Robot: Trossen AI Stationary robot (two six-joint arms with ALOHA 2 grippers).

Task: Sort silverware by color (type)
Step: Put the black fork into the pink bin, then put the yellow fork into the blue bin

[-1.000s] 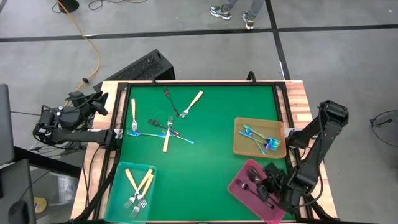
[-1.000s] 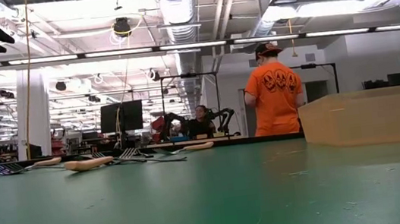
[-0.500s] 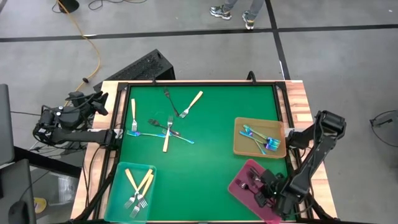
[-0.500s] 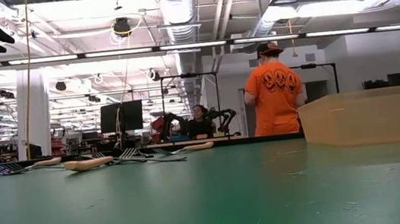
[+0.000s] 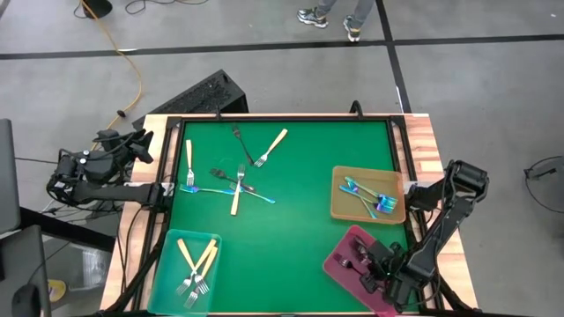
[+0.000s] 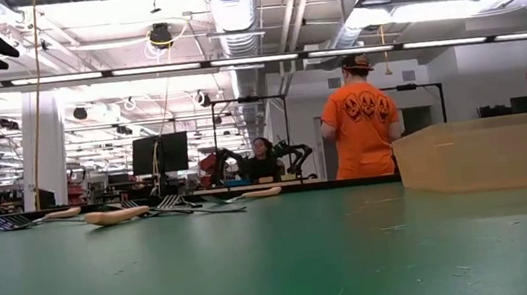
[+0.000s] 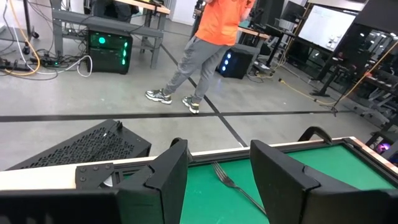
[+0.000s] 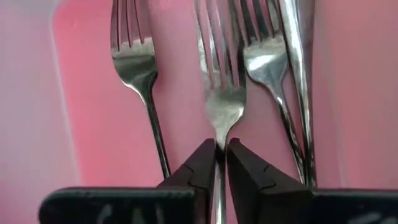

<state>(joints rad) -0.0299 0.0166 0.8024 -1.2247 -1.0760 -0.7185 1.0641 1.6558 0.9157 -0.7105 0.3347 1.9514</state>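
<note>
My right gripper [image 5: 377, 273] is down in the pink tray [image 5: 344, 249] at the near right corner, shut on a dark metal fork [image 8: 219, 112]. Other dark forks [image 8: 134, 59] lie beside it on the tray floor. My left gripper [image 7: 217, 180] is open and waits off the table's left edge [image 5: 132, 150]. Loose forks lie flat on the green mat: cream-handled [image 5: 274, 144], dark [image 5: 239, 136] and iridescent [image 5: 262, 198]. The teal tray [image 5: 167, 264] holds cream forks. The tan tray [image 5: 344, 204] holds iridescent forks. My right gripper pinches the dark fork at its neck [image 8: 219, 138], just behind the tines, between its two fingertips [image 8: 202, 163]. The fingers come from above and lie along the handle. The tines point away over the pink tray floor; whether the fork rests there I cannot tell.
A raised black frame [image 5: 282, 118] and wooden border edge the green mat. The tan tray stands just beyond the pink one, on the far side. In the low view a person in an orange shirt [image 6: 361, 120] stands far behind the table. The mat's middle [image 5: 291, 229] is bare.
My right arm has drawn slightly toward the table's near edge and sunk lower over the pink tray. The loose forks and all three trays have stayed put.
</note>
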